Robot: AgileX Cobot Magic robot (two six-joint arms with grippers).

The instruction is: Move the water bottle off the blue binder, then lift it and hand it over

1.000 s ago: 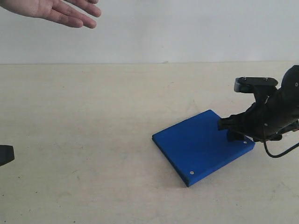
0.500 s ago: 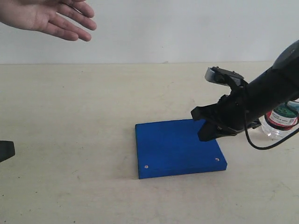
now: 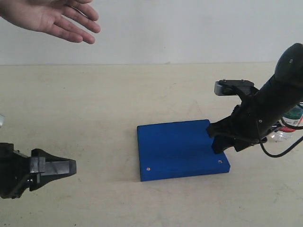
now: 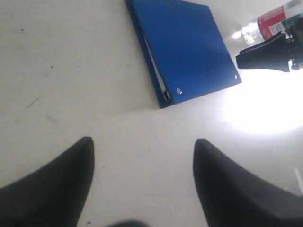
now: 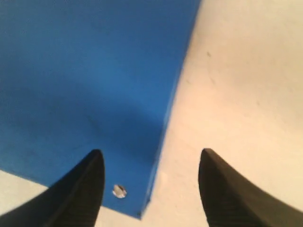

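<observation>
The blue binder (image 3: 177, 149) lies flat and closed on the table, with nothing on it. The water bottle (image 3: 292, 118) is on the table to the binder's right, mostly hidden behind my right arm. In the left wrist view its red label and clear body (image 4: 272, 18) show past the binder (image 4: 184, 52). My right gripper (image 3: 214, 138) is open over the binder's right edge. In its own view the jaws (image 5: 151, 152) straddle that edge (image 5: 165, 118) near a silver rivet (image 5: 119, 191). My left gripper (image 3: 68, 168) (image 4: 143, 142) is open and empty, low over bare table at the lower left.
A person's open hand (image 3: 52, 16) hovers palm up at the upper left, above the table's far edge. A black cable (image 3: 279, 150) loops under my right arm. A white wall closes the back.
The binder slid and turned to the left, then stayed put. The right gripper shifted sideways and stayed low at the binder's right edge. The left gripper has come into view at the lower left.
</observation>
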